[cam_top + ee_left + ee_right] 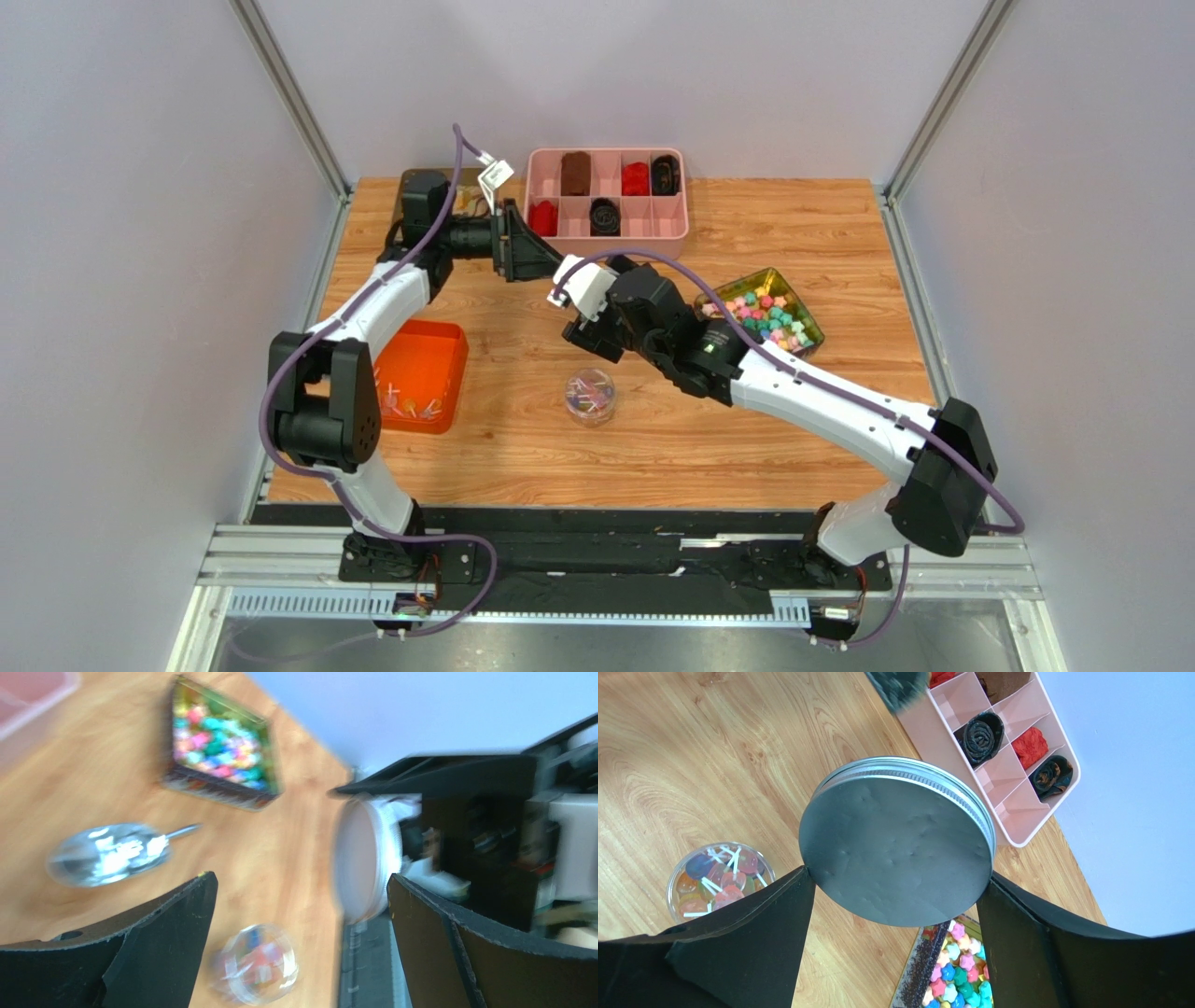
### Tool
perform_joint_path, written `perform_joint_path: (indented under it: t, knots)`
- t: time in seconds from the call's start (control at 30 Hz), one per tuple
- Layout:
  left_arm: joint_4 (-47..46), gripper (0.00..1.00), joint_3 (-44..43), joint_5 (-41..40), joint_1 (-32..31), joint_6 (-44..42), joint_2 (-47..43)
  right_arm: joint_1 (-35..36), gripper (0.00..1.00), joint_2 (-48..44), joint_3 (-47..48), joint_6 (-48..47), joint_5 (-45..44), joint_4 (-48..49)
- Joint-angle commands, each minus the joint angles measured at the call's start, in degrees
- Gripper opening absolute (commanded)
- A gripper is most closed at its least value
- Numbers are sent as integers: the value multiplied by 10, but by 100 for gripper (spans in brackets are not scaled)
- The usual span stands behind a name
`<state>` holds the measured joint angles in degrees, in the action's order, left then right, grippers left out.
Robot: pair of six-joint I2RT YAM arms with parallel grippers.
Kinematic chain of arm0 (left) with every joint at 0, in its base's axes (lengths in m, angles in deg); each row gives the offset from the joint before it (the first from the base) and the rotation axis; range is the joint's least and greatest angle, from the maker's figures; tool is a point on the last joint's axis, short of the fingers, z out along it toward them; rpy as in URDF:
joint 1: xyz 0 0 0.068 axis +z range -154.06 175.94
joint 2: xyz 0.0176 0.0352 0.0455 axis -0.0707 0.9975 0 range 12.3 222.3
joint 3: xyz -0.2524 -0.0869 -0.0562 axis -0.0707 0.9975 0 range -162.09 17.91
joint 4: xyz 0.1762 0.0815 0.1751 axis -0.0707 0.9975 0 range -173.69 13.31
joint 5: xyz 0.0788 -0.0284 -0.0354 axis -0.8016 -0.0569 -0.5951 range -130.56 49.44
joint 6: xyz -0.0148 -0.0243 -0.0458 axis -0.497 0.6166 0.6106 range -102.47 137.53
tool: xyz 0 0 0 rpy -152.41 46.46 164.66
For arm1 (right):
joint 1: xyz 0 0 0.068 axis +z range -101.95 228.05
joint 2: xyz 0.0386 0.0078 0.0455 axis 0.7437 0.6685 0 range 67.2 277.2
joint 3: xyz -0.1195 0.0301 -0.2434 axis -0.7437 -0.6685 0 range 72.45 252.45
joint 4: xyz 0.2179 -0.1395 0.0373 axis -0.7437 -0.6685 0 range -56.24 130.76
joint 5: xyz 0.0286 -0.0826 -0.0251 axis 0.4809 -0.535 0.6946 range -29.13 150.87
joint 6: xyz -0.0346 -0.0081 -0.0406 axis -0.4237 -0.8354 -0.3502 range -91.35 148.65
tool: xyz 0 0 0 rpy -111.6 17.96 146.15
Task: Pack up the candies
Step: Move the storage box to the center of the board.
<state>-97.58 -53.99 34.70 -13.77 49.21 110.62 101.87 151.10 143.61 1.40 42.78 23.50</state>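
Above wooden table [703,742], right pincer [896,875] clamps a round metal lid [896,833]; left pincer [300,878] stands wide, empty

I can read no text, brand or number on my feeds: the white tag [494,175] beside the pink box [606,193] is too small, and the metal lid [896,840] is plain.

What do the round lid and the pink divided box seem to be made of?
The round lid looks like metal, perhaps aluminium or tin: dull silver-grey, faintly dented face, ridged rim. The pink divided box looks like plastic: smooth, even pale pink, thin moulded partition walls.
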Motion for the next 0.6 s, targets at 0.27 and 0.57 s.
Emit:
perform_joint_path:
  t: [0.27,0.57]
  knots:
    - [41,99,228,-164,2,-363,-190,-86,40,-70,25,7,69,-66]
    - [-140,99,423,-224,-84,-350,-267,-101,41,-72,29,11,75,-69]
